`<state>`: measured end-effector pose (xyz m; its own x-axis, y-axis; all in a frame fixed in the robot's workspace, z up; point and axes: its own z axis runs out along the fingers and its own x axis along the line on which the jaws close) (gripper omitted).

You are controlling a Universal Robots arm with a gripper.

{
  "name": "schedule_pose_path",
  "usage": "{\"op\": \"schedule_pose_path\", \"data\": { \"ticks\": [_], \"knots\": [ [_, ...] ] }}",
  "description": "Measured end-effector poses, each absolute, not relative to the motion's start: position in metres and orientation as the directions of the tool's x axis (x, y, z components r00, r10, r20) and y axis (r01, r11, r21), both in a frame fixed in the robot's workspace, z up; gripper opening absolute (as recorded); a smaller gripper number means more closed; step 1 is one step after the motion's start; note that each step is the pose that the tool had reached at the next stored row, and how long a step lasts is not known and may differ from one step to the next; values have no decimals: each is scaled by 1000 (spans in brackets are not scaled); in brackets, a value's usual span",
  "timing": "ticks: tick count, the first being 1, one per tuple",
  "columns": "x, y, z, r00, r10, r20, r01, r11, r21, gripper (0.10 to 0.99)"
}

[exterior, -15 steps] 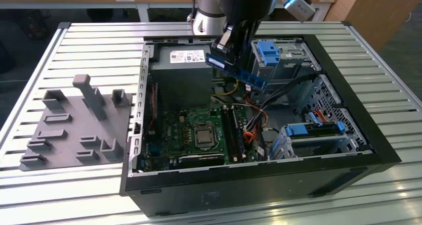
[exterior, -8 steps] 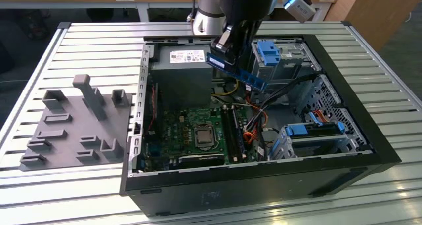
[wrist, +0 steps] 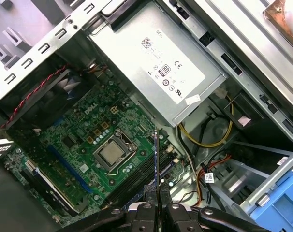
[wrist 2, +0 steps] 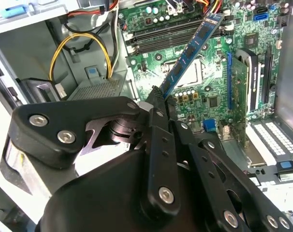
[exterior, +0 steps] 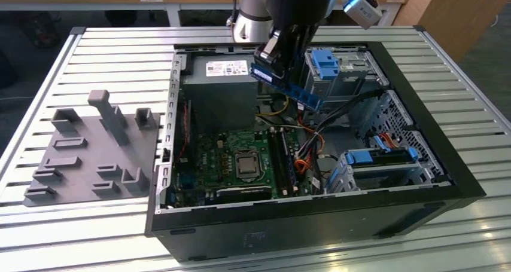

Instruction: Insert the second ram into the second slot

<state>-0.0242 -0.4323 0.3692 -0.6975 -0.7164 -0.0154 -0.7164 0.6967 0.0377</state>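
The arm's gripper (exterior: 268, 67) hangs over an open computer case (exterior: 319, 221) on a slatted table (exterior: 96, 45), its fingers clamped near the middle of the second ram (exterior: 291, 90). The blue stick is held in the air above the motherboard (exterior: 231, 158), tilted and well clear of the memory slots (exterior: 281, 155) beside the processor socket (exterior: 246, 164).

The work appears to be at the carry-and-approach stage, with the stick gripped and not yet seated. In the first wrist view the stick (wrist: 156, 159) shows edge-on between the gripper (wrist: 156, 193) and the board. Seating it likely calls for lining its lower edge up with the length of the second slot, then a straight, even push.

The case also holds a grey power supply (exterior: 219, 83), drive bays with blue latches (exterior: 324, 63) and loose cables (exterior: 303, 163). Whether the neighbouring slot is already filled cannot be told. A grey holder block (exterior: 88, 158) sits on the table at the exterior view's left.
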Motion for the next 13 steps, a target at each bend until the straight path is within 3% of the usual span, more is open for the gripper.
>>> {"op": "schedule_pose_path", "data": {
  "ticks": [13],
  "knots": [
    [-24,-432,369,-739,-673,-15,-674,738,38,137]
  ]
}}
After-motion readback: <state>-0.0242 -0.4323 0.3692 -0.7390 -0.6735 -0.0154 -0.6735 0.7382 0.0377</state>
